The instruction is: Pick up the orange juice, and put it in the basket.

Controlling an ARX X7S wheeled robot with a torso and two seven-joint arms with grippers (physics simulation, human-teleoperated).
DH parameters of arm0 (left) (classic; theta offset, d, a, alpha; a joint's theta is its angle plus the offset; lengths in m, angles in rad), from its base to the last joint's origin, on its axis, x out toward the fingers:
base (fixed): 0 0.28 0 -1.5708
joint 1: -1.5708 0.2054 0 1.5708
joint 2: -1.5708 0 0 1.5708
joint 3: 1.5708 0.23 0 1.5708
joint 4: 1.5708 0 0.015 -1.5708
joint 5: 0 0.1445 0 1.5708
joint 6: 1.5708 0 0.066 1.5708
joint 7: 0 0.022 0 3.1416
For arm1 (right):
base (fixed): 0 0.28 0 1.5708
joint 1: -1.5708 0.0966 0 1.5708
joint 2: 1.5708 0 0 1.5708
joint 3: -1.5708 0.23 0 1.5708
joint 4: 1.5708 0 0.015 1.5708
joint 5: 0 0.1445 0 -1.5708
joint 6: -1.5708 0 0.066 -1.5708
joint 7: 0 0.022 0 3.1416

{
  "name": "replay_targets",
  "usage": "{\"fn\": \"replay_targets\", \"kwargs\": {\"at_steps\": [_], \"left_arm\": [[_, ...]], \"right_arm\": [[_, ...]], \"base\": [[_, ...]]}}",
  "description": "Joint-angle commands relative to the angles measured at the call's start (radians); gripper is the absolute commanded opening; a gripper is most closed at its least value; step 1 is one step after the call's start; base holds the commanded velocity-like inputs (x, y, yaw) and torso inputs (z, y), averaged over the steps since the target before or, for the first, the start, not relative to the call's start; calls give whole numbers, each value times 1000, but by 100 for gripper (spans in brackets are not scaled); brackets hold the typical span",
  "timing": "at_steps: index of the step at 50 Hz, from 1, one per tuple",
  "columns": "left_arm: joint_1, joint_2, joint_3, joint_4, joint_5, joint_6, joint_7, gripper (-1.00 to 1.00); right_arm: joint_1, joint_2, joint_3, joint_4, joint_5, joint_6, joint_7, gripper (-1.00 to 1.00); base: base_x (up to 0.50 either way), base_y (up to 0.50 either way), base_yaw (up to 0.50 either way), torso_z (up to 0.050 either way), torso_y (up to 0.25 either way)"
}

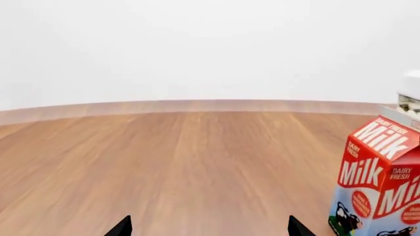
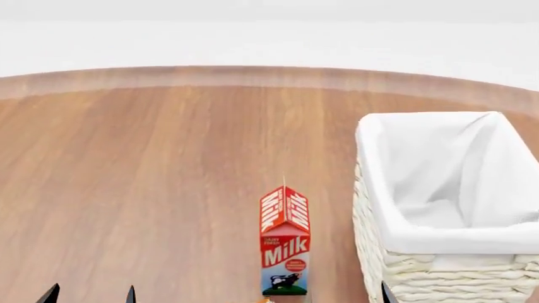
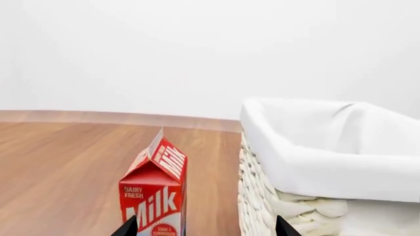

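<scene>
A red-and-white Milk carton (image 2: 284,243) stood upright at lower centre of the head view, just beside the basket (image 2: 379,265), which filled the lower right of the wooden table (image 2: 151,177). A tiny orange sliver at the bottom edge beside the carton could not be identified as the orange juice. Both the left fingers (image 1: 122,227) and the right fingers (image 3: 131,227) were spread and empty.
</scene>
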Motion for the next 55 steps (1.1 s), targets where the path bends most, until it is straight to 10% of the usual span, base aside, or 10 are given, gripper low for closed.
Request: {"fn": "replay_targets", "kwargs": {"at_steps": [1,55], "left_arm": [[-1,-6,8,0,-6,2,-7,100],[-6,-31,39,-3,-31,9,-36,100]], "right_arm": [[0,5,-7,8,6,-7,7,100],[-196,67,-184,-217,-44,3,6,100]], "base": [[344,0,0,0,0],[12,0,0,0,0]]}}
